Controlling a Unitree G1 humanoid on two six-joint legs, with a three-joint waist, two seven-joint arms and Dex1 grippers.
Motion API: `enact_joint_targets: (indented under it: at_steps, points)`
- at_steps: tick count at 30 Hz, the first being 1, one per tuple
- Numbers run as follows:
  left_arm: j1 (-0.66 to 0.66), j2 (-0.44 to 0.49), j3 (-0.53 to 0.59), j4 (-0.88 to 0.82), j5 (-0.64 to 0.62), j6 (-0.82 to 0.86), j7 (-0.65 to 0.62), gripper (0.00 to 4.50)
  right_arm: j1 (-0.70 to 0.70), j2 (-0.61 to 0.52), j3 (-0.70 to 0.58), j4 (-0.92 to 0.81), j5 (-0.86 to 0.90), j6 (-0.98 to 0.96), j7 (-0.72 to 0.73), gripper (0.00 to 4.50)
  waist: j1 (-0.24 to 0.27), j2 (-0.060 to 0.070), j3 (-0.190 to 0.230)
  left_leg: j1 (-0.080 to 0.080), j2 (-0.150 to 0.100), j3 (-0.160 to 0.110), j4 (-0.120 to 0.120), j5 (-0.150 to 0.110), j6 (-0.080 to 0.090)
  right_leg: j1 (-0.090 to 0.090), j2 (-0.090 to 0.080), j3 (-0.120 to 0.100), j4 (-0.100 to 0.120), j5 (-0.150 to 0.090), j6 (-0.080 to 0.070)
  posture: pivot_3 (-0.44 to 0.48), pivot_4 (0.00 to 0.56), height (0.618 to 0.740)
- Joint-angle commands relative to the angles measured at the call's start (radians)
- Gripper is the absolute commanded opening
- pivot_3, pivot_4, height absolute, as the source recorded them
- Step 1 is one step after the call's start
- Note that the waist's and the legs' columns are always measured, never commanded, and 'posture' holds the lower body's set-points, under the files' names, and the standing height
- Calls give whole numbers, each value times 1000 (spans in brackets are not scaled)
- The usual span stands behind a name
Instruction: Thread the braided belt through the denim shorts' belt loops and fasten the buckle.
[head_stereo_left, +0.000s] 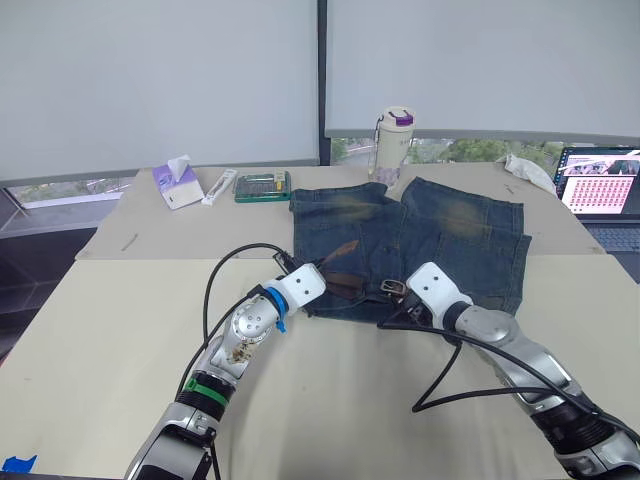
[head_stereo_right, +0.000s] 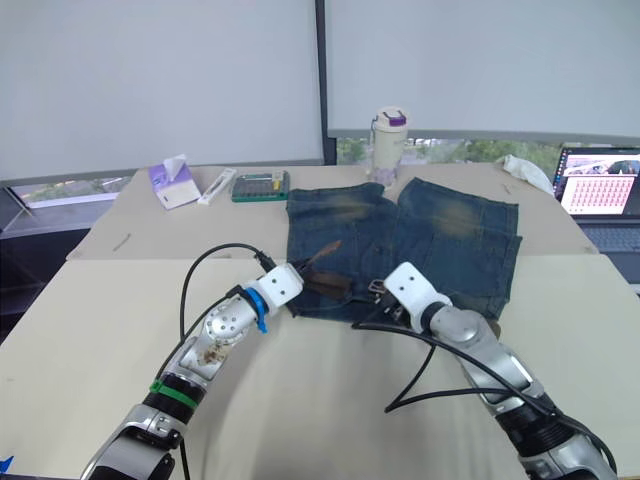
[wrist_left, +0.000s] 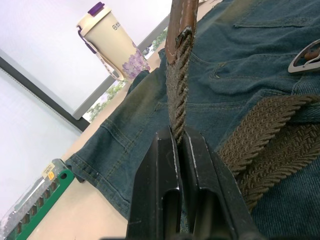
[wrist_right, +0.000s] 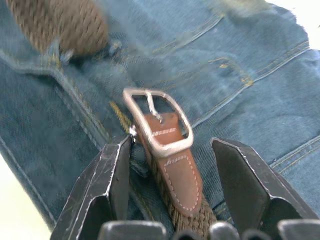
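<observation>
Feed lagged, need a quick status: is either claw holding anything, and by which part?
The left claw pinches the braided belt on its woven strap, just below the leather tip. The right claw is open, straddling the buckle end, holding nothing.

Office/lab: laptop (head_stereo_left: 605, 195) on big table (head_stereo_left: 120, 330), roller blinds (head_stereo_left: 160, 80), tissue box (head_stereo_left: 176, 186).

No lettering is legible; the print on the tumbler (wrist_left: 107, 40) is too small.
</observation>
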Motion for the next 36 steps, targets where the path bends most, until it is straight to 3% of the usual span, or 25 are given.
enact_joint_targets:
  at_steps: [1,4,10,21,36]
  points:
    - [-9,2,1,-28,8,-3,13,0,-3,23,-36,-6,-45,33,2,2812,0,0,0,0,0,0,0,0,0,0,0,0,0,0,0,0,150,740]
    - [-8,6,-8,-29,15,-5,2,0,4,44,-60,-5,-57,58,4,2065,0,0,0,0,0,0,0,0,0,0,0,0,0,0,0,0,150,740]
    - [-24,15,-43,-18,39,3,-33,0,29,89,-115,-34,-64,62,-4,14,6,0,0,0,-1,0,1,0,0,0,0,0,0,0,0,0,150,740]
    - [-54,-79,-103,30,20,162,-137,0,77,271,-272,-160,-3,87,-47,14,4,0,-1,0,0,0,1,0,0,0,0,0,1,0,0,0,150,740]
    - [-80,-173,-88,62,1,340,-92,0,70,365,-244,-228,-42,72,-66,14,-9,1,-1,1,0,0,1,0,0,0,1,0,2,0,0,0,150,740]
